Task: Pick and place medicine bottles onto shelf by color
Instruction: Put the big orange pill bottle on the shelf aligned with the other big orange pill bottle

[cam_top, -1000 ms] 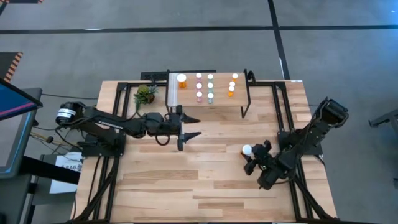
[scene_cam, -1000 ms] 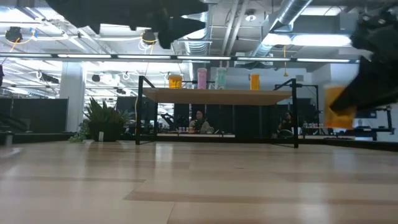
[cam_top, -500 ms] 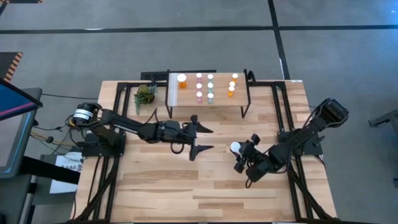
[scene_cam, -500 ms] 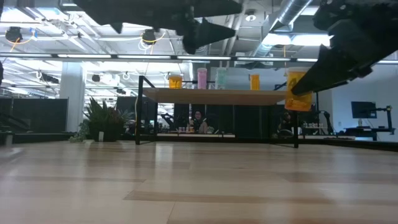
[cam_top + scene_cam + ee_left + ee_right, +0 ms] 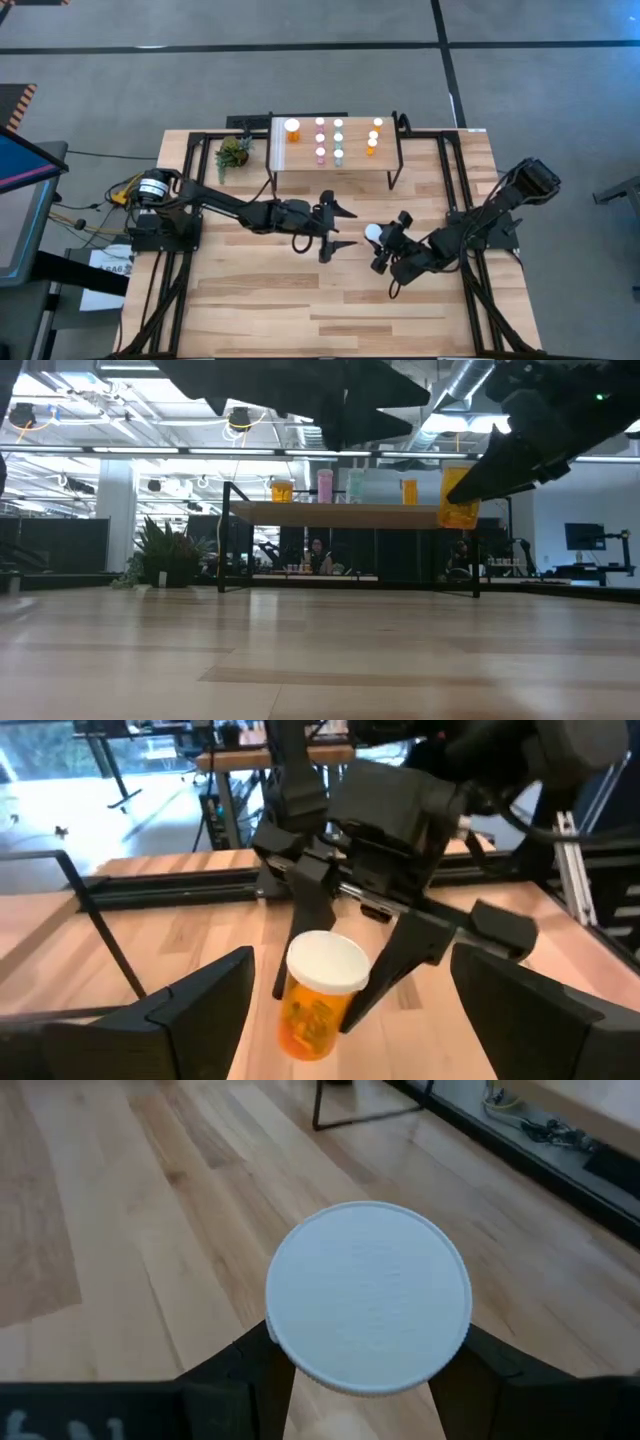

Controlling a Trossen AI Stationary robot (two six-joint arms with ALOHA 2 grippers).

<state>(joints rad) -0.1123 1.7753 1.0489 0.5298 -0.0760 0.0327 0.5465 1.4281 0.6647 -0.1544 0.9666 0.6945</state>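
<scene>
From above, the right gripper [image 5: 384, 250] holds a big orange bottle [image 5: 373, 234] over the table's middle. The left gripper [image 5: 342, 228], fingers wide, faces it. Low down, the bottle [image 5: 458, 498] hangs high, near the shelf [image 5: 350, 511]. The left wrist view shows its white cap [image 5: 327, 961] between open fingers [image 5: 195, 1002].

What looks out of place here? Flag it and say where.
Nothing is spilled or toppled. The one stray is the orange bottle, held off the table by the right gripper mid-table, facing the open left gripper. The other bottles stand upright in rows on the shelf.
</scene>
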